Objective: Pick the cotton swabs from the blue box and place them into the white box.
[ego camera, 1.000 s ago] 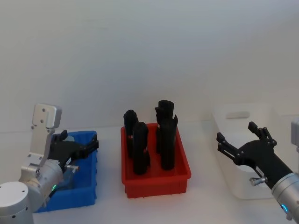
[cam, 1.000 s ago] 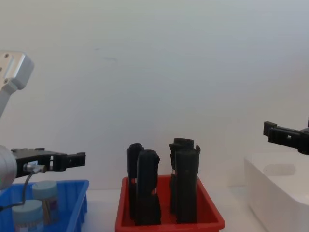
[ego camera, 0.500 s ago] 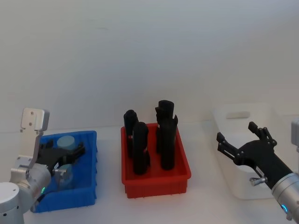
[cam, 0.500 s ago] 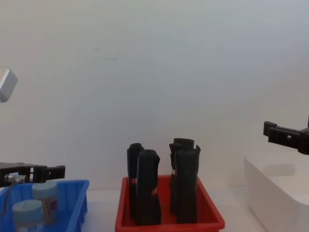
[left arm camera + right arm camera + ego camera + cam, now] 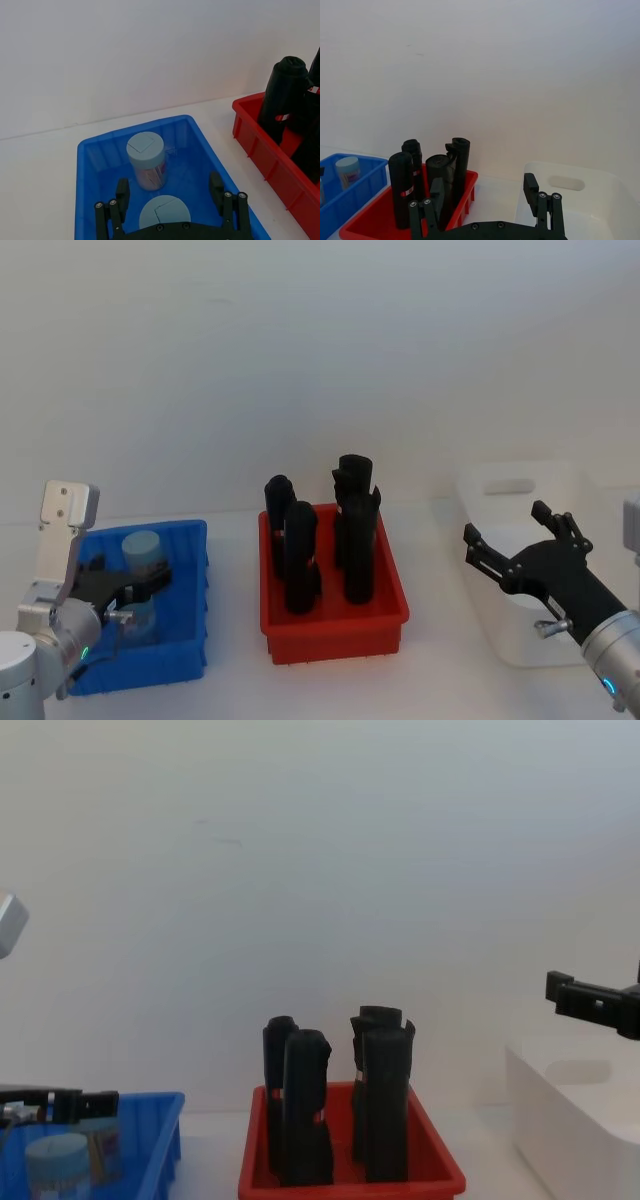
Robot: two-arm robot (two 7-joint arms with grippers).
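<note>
White table (image 5: 430,670) before a plain wall carries the blue box (image 5: 170,665) at the robot's left and the white box (image 5: 510,485) at its right. Two cotton swabs (image 5: 143,552) stand upright inside the blue box. Noted: the left hand (image 5: 169,187) hangs released over the nearer of them, fingers spread either side, and the right hand (image 5: 505,523) waits released beside the white box. Assessment: no pick yet made, both left to move.
</note>
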